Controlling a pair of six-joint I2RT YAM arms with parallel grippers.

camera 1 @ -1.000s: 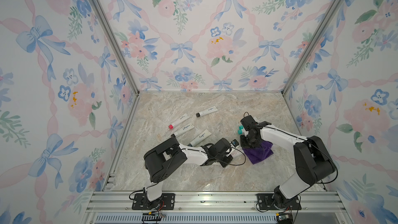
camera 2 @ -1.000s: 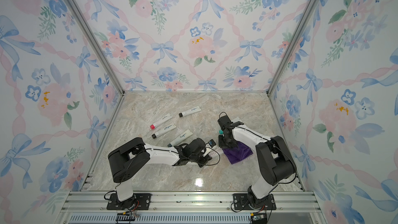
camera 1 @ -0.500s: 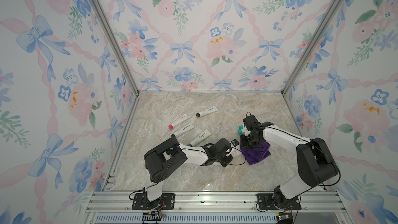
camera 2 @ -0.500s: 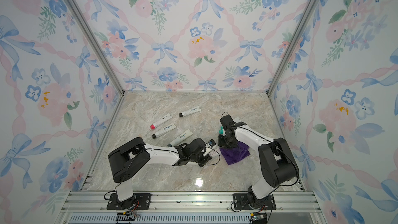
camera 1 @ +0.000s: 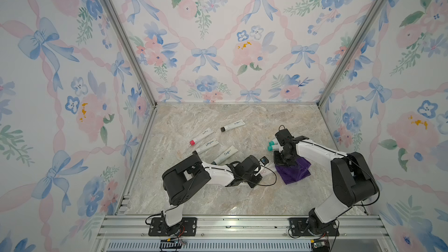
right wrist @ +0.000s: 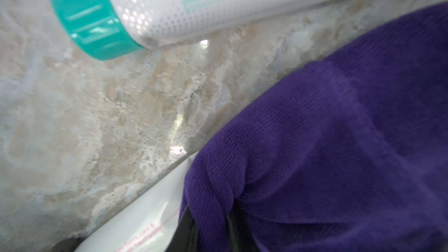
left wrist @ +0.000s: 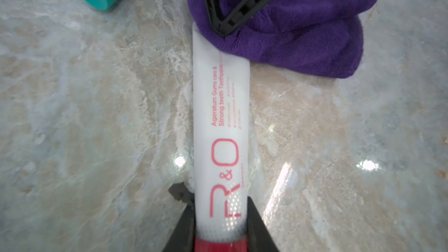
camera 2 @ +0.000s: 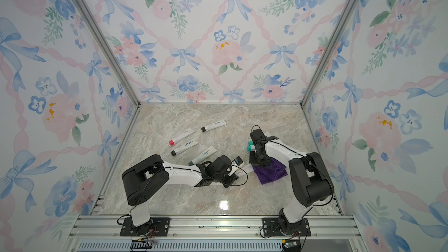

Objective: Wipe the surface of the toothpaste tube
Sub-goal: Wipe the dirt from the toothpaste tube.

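Observation:
A white toothpaste tube [left wrist: 220, 117] with red "R&O" lettering and a red cap lies on the marble floor. My left gripper [left wrist: 220, 206] is shut on the toothpaste tube just above the cap. In both top views the left gripper [camera 1: 259, 168] [camera 2: 230, 169] sits low at the middle front, with the tube [camera 1: 265, 172] [camera 2: 240, 172] pointing right. My right gripper [right wrist: 213, 226] is shut on a bunched purple cloth [right wrist: 339, 141]. The cloth [left wrist: 303, 32] [camera 1: 294, 172] [camera 2: 270, 172] covers the tube's flat tail end [right wrist: 145, 214]. The right gripper [camera 1: 283, 160] presses down from above.
Two teal-capped tubes [camera 1: 272, 145] [right wrist: 169, 1] lie just behind the right gripper. Several more white tubes lie to the back left, among them a red-capped one [camera 1: 201, 136] and a black-capped one [camera 1: 232, 126]. Floral walls close in three sides.
The right gripper and purple cloth slid slightly left along the tube's tail, then back to the right. The left arm and the tube have stayed put.

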